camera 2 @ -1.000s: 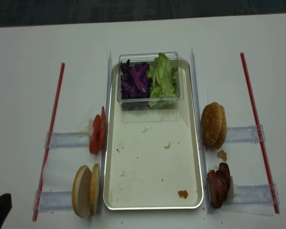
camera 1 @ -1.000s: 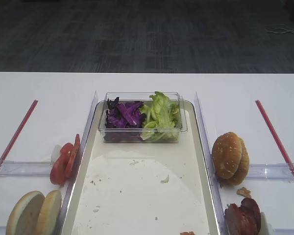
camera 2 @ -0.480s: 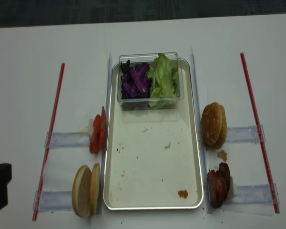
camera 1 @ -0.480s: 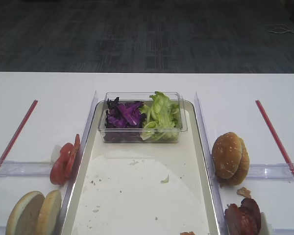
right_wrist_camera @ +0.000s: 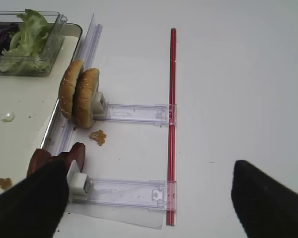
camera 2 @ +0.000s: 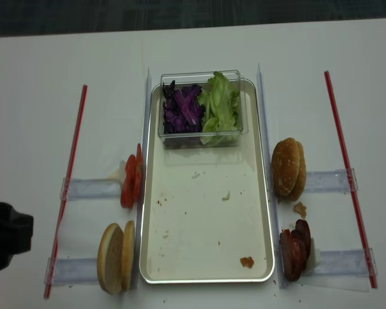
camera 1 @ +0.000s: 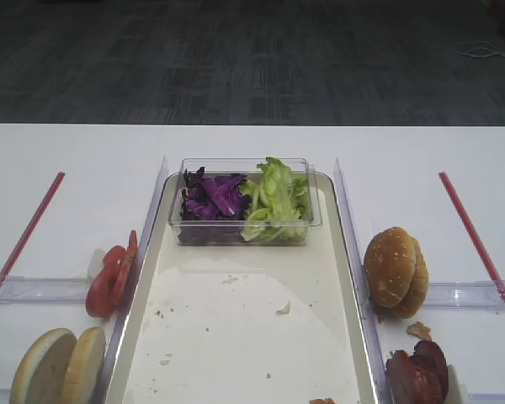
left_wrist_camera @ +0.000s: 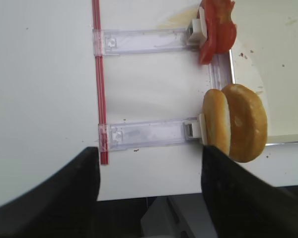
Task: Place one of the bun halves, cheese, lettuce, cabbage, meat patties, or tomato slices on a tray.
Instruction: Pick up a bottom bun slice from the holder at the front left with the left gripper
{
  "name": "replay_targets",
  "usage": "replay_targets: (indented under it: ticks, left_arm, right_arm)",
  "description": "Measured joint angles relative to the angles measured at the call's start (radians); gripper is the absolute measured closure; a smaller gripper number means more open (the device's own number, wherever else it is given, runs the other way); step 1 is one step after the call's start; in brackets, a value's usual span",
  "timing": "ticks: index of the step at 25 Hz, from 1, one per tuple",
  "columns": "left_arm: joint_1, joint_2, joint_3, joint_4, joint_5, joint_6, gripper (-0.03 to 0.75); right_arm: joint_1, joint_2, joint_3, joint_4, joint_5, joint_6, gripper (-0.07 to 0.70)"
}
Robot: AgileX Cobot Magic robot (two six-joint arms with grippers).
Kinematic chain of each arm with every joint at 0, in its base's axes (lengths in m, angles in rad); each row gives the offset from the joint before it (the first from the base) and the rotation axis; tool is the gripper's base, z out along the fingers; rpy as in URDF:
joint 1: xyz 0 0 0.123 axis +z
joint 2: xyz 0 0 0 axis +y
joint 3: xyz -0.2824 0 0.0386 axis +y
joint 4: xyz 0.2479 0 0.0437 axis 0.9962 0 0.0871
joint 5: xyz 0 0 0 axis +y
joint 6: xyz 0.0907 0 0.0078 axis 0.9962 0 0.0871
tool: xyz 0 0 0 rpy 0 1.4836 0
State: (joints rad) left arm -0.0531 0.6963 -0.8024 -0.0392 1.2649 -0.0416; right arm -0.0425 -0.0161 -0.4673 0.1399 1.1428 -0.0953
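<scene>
The cream tray lies in the middle, holding only crumbs and a clear box. Two pale bun halves stand on edge at its left front corner, with tomato slices behind them. Lettuce and purple cabbage fill the box. Meat patties stand right of the tray. No cheese shows. My left gripper is open and empty over the table's front edge, left of the bun halves. My right gripper is open and empty beside the patties.
A sesame-seeded bun stands on edge right of the tray. Clear rails and red strips flank both sides. The left arm's dark body shows at the left edge. The table edge is close.
The left arm's dark body has moved up from the bottom left corner further into the overhead view. The food and tray have not moved.
</scene>
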Motion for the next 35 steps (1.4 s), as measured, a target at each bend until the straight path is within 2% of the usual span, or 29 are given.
replay_targets:
  ticks: [12,14,35]
  left_arm:
    - [-0.003,0.146,0.0,0.0,-0.011,0.042,0.295]
    - [-0.003,0.16,0.0,-0.002,-0.013,0.093,0.295]
    - [-0.003,0.283,-0.016,-0.105,-0.022,0.084,0.295]
  right_arm:
    - [0.0,0.0,0.0,0.0,0.0,0.0,-0.062]
    - [0.0,0.0,0.0,0.0,0.0,0.0,-0.062]
    - [0.0,0.0,0.0,0.002,0.0,0.0,-0.062]
